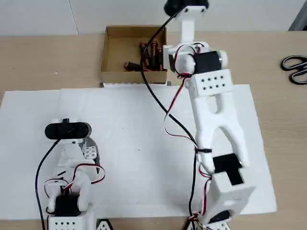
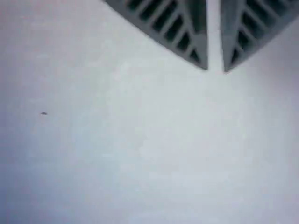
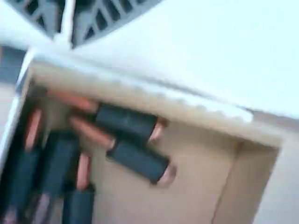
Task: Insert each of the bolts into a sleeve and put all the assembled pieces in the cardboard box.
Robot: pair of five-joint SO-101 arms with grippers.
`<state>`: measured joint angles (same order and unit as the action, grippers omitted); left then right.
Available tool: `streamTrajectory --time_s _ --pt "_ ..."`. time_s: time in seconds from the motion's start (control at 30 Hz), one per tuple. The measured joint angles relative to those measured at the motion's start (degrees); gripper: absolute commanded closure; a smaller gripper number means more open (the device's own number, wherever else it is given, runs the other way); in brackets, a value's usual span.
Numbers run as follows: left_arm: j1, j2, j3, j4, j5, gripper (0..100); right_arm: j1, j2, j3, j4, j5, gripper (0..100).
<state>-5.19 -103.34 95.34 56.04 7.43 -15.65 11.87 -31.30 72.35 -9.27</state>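
Status: the brown open-top cardboard box [image 1: 103, 52] sits on the light wooden bench [image 1: 43, 57]. Its near wall is right at the far edge of the white paper sheet [image 1: 129, 143].

In the box: the assembled pieces [image 1: 146, 58], black cylindrical sleeves with copper-red bolt ends poking out. They lie in a loose pile on the box floor, in its right half in the high view. In the right wrist view, two pieces lie side by side and touching, along the near wall by a corner. Several more are packed together against one wall.

The right arm [image 1: 218, 120] is stretched across the sheet toward the box, with its wrist at the box's right wall. The right end effector [image 3: 65, 37] hangs above the box wall. Its jaws look closed down to a thin slit with nothing between them, but that view is smeared, so I'm not fully sure.

The left arm [image 1: 69, 191] is folded at the near left part of the sheet, well apart from the box. The left end effector [image 2: 216, 69] points down at bare paper. Its jaws are closed to a narrow slit, gripping nothing.

Rest:
- A black cable [image 1: 156, 93] runs from the right arm's wrist across the box and over the sheet.
- Black-handled scissors [image 1: 295, 68] lie on the bench at the far right, off the sheet.
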Motion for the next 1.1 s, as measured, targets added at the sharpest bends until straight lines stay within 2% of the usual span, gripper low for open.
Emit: streamTrajectory --time_s 0.2,0.47,0.67,0.9,1.1 --pt "0.00 0.00 0.00 0.00 0.00 99 -0.44 -7.91 0.00 13.19 -1.14 99.1" --pt "0.00 0.00 0.00 0.00 0.00 99 -0.44 -21.10 0.00 22.15 -1.14 99.4" --pt "0.00 0.00 0.00 0.00 0.00 99 6.59 -31.03 1.41 23.03 -1.14 99.4" --pt "0.00 0.00 0.00 0.00 0.00 99 13.98 -47.30 19.96 21.01 -0.62 99.4" --pt "0.00 0.00 0.00 0.00 0.00 99 14.68 -64.62 48.26 8.88 -0.62 99.5"
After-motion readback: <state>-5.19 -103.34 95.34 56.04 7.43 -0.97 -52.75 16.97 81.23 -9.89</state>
